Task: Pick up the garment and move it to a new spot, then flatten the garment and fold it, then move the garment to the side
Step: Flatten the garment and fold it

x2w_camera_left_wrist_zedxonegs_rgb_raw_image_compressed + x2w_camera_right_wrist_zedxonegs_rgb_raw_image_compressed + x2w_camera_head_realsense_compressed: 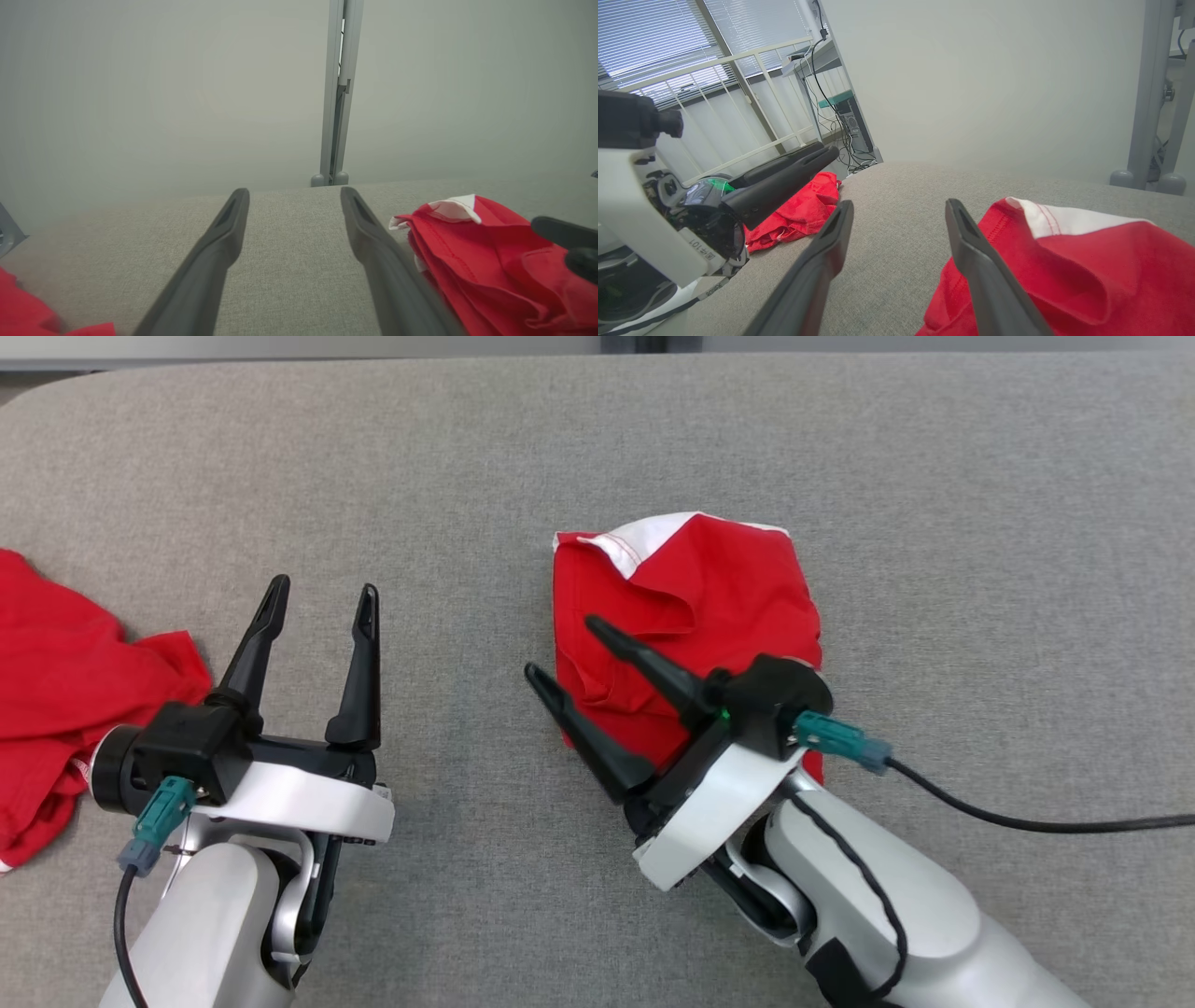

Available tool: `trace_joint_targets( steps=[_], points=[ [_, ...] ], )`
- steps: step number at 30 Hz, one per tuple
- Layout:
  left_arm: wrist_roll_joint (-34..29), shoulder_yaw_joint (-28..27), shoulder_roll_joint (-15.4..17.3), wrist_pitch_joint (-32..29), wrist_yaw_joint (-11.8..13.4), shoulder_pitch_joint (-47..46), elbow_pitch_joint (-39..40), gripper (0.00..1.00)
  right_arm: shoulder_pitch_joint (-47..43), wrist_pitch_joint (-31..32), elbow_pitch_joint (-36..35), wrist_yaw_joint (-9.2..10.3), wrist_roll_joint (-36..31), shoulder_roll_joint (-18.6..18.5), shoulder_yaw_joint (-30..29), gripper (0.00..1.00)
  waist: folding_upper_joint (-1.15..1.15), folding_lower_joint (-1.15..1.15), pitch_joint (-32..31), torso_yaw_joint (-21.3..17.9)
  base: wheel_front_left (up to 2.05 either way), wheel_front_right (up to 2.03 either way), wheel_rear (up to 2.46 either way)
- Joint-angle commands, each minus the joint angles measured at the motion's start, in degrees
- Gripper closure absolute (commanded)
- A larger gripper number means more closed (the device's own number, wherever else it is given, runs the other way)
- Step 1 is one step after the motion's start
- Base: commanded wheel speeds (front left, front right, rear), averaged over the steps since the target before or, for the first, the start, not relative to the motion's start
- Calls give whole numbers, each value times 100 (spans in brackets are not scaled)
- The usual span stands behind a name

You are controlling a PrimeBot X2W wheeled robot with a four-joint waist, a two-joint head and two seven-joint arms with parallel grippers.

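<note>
Noted folded red garment mid-frame, right gripper spread astride its left edge, left gripper spread lower left.

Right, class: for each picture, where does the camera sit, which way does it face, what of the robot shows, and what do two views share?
Head view: on the head, looking down at the grey surface; left jaws and right jaws open, the right at the edge of the folded garment.
Left wrist view: on that wrist, facing along its open jaws towards a grey post.
Right wrist view: on that wrist, facing along its open jaws; left arm at left.
Shared: both wrist views show the folded garment at right.
</note>
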State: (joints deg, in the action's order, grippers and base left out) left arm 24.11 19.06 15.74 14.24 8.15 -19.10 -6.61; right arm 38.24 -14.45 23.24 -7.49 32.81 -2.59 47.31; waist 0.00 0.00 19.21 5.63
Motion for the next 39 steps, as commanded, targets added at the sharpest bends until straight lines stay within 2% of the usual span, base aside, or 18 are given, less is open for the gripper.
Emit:
trace_joint_targets(
  steps=[1,4,13,20,27,39],
  points=[
    [7,-35,51,43,21,30,-22,0,-59,-53,-65,-1,-47,-53,-65,0,0,0,-39,-36,0,0,0],
    [18,-69,74,42,45,88,-31,0,-302,-78,-332,-1,-260,-59,-585,0,0,0,-118,-93,0,0,0],
    [-13,-204,209,31,201,264,75,0,-1529,-46,-1306,-1,-1479,-115,-3316,0,0,0,-390,-257,0,0,0],
    [-38,-191,305,-50,296,502,178,0,-2364,298,-1773,-1,-1995,-174,-4523,0,0,0,-600,-332,0,0,0],
    [-35,-164,401,-177,383,739,324,0,-2881,564,-2052,-1,-2090,-112,-4932,0,0,0,-734,-388,0,0,0],
    [-26,-115,463,-301,457,828,481,0,-2974,614,-2138,-1,-2032,-53,-4982,0,0,0,-753,-376,0,0,0]
  ],
)
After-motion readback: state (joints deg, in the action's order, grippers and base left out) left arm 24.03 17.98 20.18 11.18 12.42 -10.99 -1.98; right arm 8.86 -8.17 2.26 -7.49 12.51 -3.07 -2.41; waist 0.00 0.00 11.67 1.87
